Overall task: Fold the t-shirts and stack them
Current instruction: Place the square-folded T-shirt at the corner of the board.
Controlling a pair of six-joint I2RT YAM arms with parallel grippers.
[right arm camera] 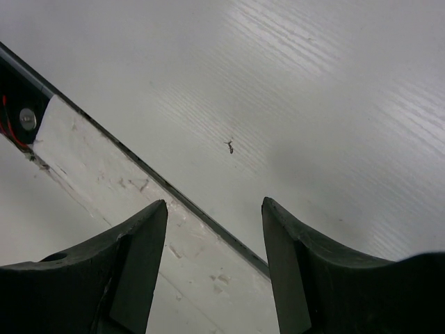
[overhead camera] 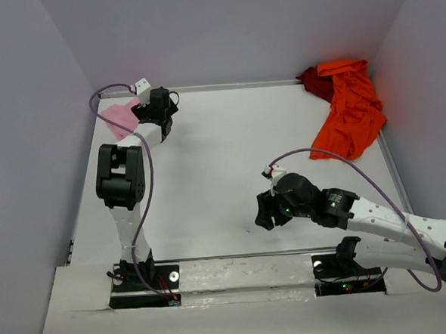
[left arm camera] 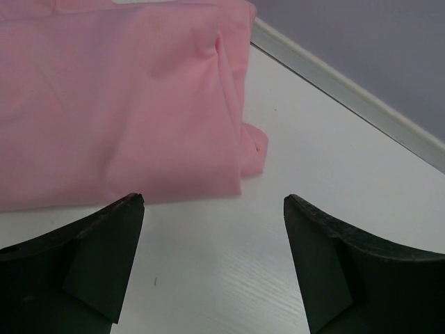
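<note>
A folded pink t-shirt (overhead camera: pixel 120 117) lies at the far left corner of the table; it fills the upper left of the left wrist view (left arm camera: pixel 118 104). My left gripper (overhead camera: pixel 165 110) hovers just right of it, open and empty (left arm camera: pixel 214 209). An orange t-shirt (overhead camera: pixel 351 114) lies crumpled at the far right, with a dark red t-shirt (overhead camera: pixel 315 81) partly under it in the corner. My right gripper (overhead camera: pixel 265 211) is open and empty (right arm camera: pixel 215 212) above the table's near edge, far from all the shirts.
The white table (overhead camera: pixel 223 174) has a raised metal rim (left arm camera: pixel 348 94) along its far edge and a taped front strip (right arm camera: pixel 104 181). Purple walls close in on the left, back and right. Purple cables loop off both arms.
</note>
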